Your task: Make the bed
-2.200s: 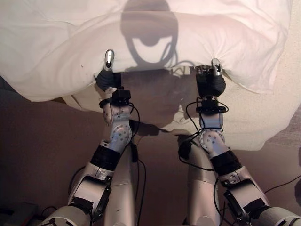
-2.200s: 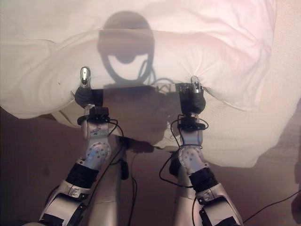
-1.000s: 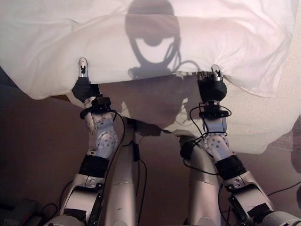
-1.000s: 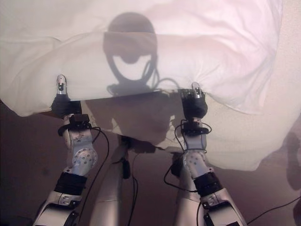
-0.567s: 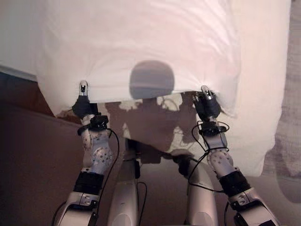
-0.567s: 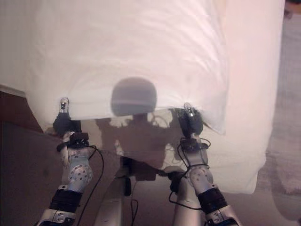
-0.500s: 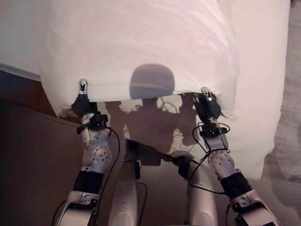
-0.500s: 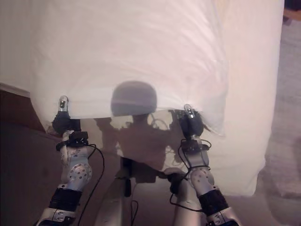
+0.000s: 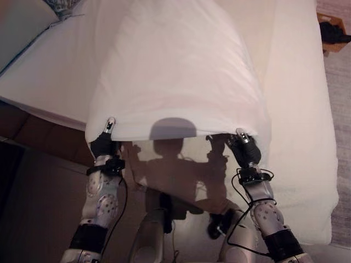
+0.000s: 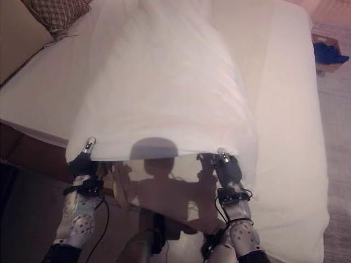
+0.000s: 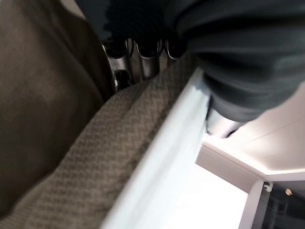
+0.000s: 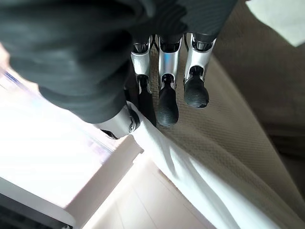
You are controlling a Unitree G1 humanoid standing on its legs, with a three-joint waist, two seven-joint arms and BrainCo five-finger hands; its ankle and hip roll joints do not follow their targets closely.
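A white duvet (image 9: 175, 71) lies stretched lengthwise over the white mattress (image 9: 299, 109), its near edge lifted off the bed. My left hand (image 9: 102, 144) is shut on the edge's left corner and my right hand (image 9: 244, 150) on its right corner. In the left wrist view the curled fingers (image 11: 139, 61) pinch the white hem (image 11: 162, 157) over a tan woven underside. The right wrist view has the fingers (image 12: 167, 98) curled against the thumb, with the hem (image 12: 190, 176) caught between them. Under the raised edge the bed is in shadow.
A patterned cushion (image 10: 57, 13) rests at the bed's far left corner. The brown bed frame (image 9: 38, 134) runs along the left side. A small box holding a dark thing (image 9: 332, 33) sits on the carpet at the far right.
The view has shifted to take in much more of the bed. The right hand keeps its grip, the left one has closed on the duvet, and the duvet now reaches further up the mattress.
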